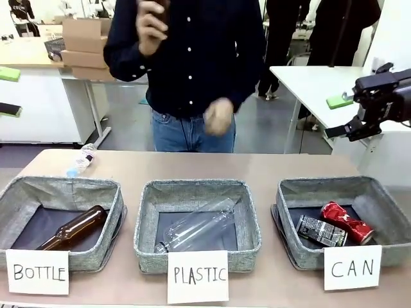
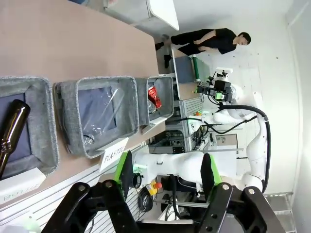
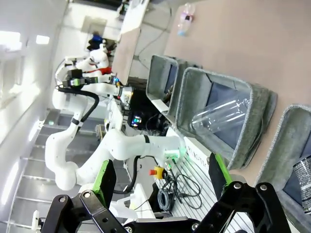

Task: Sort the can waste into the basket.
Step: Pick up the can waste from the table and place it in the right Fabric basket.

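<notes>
Both cans lying in the right-hand CAN basket (image 1: 385, 192): red can (image 1: 347, 222) farther right, dark can (image 1: 320, 231) just beside it. Right gripper (image 1: 339, 131) raised far right. Wrist views: left gripper (image 2: 167, 170) spread wide, empty; right gripper (image 3: 160, 170) spread, empty. Clear bottle (image 3: 221, 115) in the middle basket (image 3: 262, 104).

The right gripper (image 3: 163, 182) rises from the bottom edge with its green-padded fingers (image 3: 105, 178) spread wide and nothing between them. Beyond them sits a grey basket (image 3: 257, 126) holding a clear plastic bottle (image 3: 221, 116); past it stands another grey basket (image 3: 160, 80), and on its near side the basket (image 3: 284, 145) with a printed dark can (image 3: 303, 178) inside. A small crumpled plastic bottle (image 3: 183, 22) lies on the brown table (image 3: 252, 43), well apart from the middle basket.
</notes>
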Motion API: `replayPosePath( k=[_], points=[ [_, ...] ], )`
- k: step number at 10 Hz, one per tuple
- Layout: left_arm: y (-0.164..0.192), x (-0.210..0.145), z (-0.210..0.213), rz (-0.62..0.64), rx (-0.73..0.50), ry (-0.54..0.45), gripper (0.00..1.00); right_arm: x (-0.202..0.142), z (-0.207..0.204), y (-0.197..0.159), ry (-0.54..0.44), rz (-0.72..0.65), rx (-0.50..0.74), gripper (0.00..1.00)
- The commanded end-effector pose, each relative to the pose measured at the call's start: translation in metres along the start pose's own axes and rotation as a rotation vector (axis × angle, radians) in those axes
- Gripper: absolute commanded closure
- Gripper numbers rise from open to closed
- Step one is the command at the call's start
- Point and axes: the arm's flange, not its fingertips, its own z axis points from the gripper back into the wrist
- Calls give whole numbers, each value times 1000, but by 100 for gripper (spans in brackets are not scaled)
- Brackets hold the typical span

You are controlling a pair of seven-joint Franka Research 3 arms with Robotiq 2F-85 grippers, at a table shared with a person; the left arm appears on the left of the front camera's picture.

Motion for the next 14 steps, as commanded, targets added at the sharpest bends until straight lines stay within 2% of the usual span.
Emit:
replayPosePath(
  k=[1, 14],
  points=[
    [0, 2, 6, -8, -22, 0, 26, -1, -1, 0, 4, 18, -2, 0],
    [0, 2, 6, -8, -22, 0, 26, -1, -1, 0, 4, 18, -2, 0]
  ],
)
